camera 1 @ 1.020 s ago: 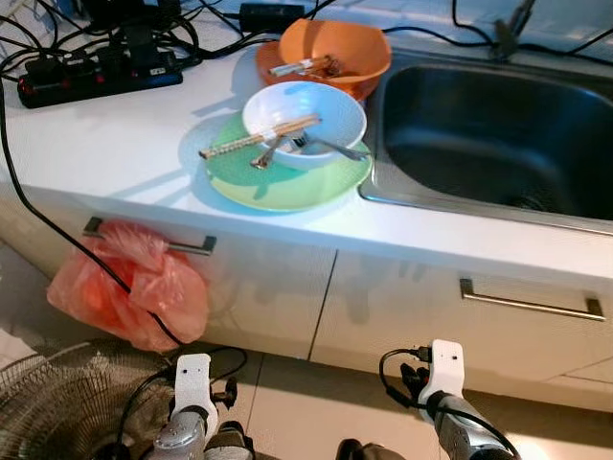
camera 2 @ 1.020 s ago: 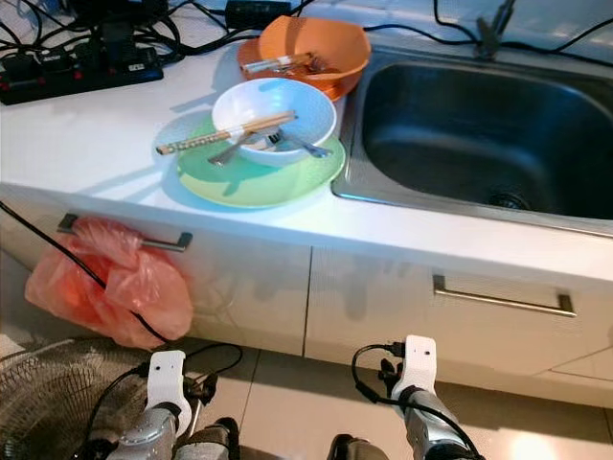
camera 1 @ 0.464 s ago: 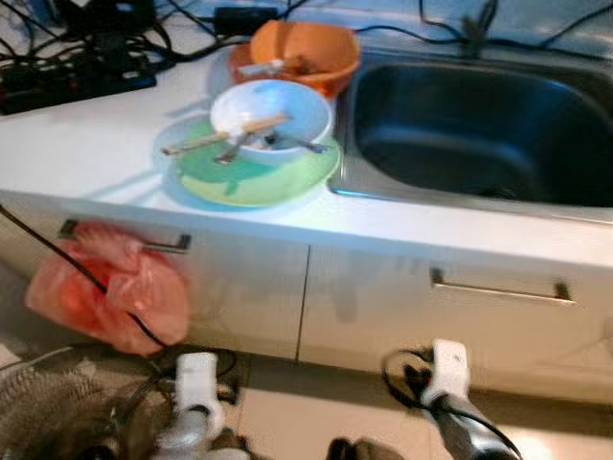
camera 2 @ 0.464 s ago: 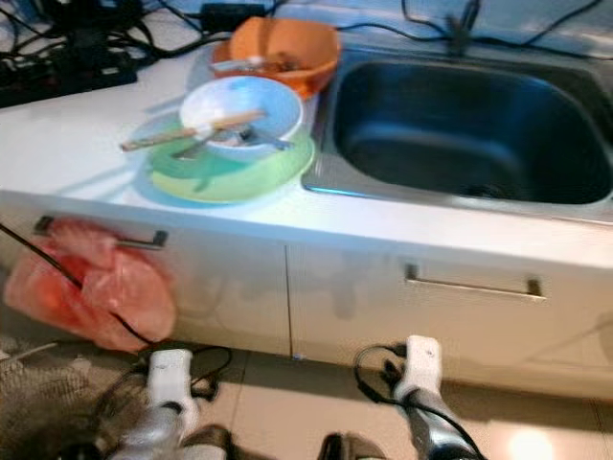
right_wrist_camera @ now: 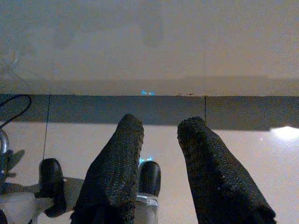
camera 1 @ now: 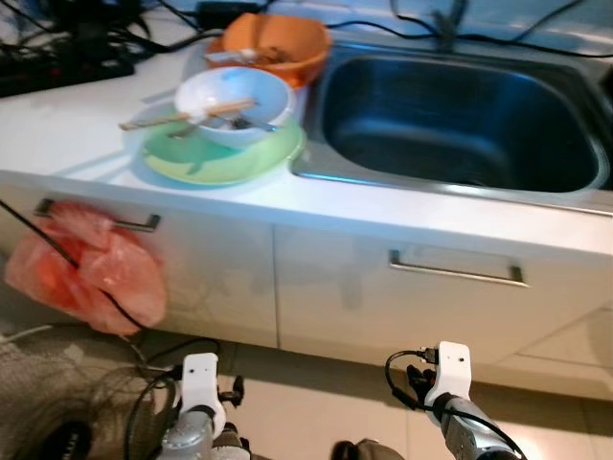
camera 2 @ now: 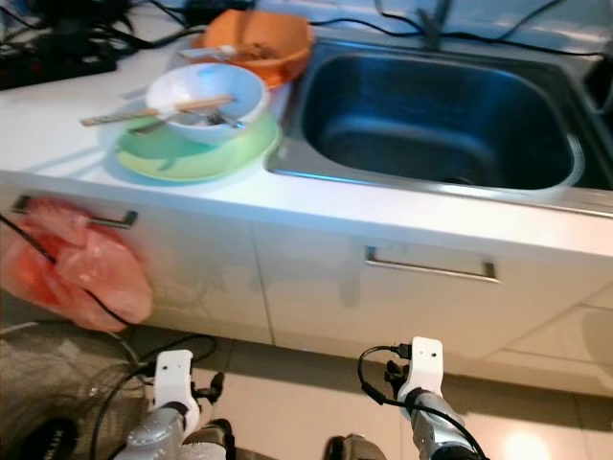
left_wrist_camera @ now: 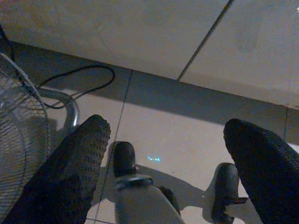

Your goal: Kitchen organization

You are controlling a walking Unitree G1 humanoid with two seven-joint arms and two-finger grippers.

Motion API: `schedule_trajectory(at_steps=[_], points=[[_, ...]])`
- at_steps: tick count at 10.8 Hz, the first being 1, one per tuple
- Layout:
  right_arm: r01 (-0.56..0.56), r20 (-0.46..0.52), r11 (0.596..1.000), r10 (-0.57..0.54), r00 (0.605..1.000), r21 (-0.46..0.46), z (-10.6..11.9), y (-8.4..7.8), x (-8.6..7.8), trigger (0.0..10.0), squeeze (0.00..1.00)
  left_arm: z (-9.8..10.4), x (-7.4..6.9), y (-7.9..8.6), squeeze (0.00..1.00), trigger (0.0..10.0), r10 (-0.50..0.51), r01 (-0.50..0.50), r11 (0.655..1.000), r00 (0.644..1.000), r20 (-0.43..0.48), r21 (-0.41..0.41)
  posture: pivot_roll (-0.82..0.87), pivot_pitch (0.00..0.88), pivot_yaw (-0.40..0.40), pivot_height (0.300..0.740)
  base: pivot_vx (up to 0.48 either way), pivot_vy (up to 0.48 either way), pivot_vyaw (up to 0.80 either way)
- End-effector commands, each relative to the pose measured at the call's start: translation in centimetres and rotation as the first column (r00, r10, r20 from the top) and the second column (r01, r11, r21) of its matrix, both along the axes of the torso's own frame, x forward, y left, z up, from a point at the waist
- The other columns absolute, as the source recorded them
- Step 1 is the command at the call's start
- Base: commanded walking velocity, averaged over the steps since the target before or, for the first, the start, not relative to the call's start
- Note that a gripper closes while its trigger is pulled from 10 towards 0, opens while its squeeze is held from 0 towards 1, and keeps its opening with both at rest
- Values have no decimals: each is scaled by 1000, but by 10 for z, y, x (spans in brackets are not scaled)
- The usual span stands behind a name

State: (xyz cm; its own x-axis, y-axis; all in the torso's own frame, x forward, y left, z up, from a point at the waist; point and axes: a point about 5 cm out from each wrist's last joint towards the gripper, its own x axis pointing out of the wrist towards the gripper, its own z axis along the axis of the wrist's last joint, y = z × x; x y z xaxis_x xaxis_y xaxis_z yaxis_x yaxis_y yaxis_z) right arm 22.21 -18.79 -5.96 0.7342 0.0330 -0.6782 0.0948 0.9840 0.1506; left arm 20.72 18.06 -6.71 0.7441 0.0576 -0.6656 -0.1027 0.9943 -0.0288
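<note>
White bowl (camera 1: 233, 103) sits on a green plate (camera 1: 222, 158) on the white tabletop (camera 1: 86, 125), just left of the sink (camera 1: 450, 120). Chopsticks (camera 1: 182, 116) lie across the bowl's rim, one end reaching out over the plate toward the left; a fork (camera 1: 239, 122) rests inside the bowl. Behind it, touching or nearly touching, an orange bowl (camera 1: 273, 48) stands on the tabletop with utensils inside; their kind cannot be told. The sink is steel, dark inside.

Far left rear of the tabletop: a black power strip (camera 1: 67, 72) with tangled black cables (camera 1: 57, 24).

Below the tabletop, white cabinet fronts. The left drawer handle (camera 1: 96, 218) carries a hanging orange plastic bag (camera 1: 81, 278); a black cord crosses in front of the bag. The right front has a long metal handle (camera 1: 458, 271).

Floor: pale tiles (camera 1: 306, 402). A wire fan guard (camera 1: 57, 402) lies at lower left.

Left gripper (left_wrist_camera: 173, 154) hangs low over the floor tiles, near the fan guard; jaws spread wide, holding nothing. Right gripper (right_wrist_camera: 161, 140) hangs low before the cabinet base; jaws slightly parted with a narrow gap, holding nothing. Both arms well below the tabletop, apart from the dishes.
</note>
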Motion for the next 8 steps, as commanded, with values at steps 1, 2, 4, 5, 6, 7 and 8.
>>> schedule_trajectory(at_steps=[1, 2, 4, 5, 6, 7, 8], points=[[-2, -13, 1000, 2, 1000, 10, -2, 3, -1, 10000, 0, -4, -6, 4, 0, 10000, 9, -9, 1000, 1000, -26, 6, 135, 172, -38, 740, 0, 0, 0], [-1, -13, 1000, 1, 1000, 10, -2, 3, -1, 10000, 0, -4, -6, 4, 0, 10000, 10, -10, 1000, 1000, -26, 6, 134, 171, -39, 740, 0, 0, 0], [1, -13, 1000, -1, 1000, 12, -2, 3, -2, 10000, 0, -4, -7, 4, 0, 10000, 13, -13, 1000, 1000, -28, 3, 135, 172, -38, 740, 0, 0, 0], [2, -12, 1000, -2, 1000, 12, -2, 3, -2, 10000, 0, -4, -6, 4, 0, 10000, 15, -15, 1000, 1000, -27, 2, 135, 172, -38, 740, 0, 0, 0], [4, -13, 1000, -3, 1000, 12, -2, 3, -2, 10000, 0, -3, -6, 4, 0, 10000, 15, -15, 1000, 1000, -27, 2, 135, 172, -38, 740, 0, 0, 0], [4, -15, 1000, -4, 1000, 13, -2, 4, -2, 10000, 0, -3, -6, 4, 0, 10000, 15, -15, 1000, 1000, -26, 2, 135, 172, -38, 740, 0, 0, -519], [4, -18, 1000, -4, 1000, 14, -2, 4, -2, 10000, 0, -3, -6, 5, 0, 10000, 16, -16, 1000, 1000, -26, 2, 137, 172, -38, 740, 0, 0, -800]])
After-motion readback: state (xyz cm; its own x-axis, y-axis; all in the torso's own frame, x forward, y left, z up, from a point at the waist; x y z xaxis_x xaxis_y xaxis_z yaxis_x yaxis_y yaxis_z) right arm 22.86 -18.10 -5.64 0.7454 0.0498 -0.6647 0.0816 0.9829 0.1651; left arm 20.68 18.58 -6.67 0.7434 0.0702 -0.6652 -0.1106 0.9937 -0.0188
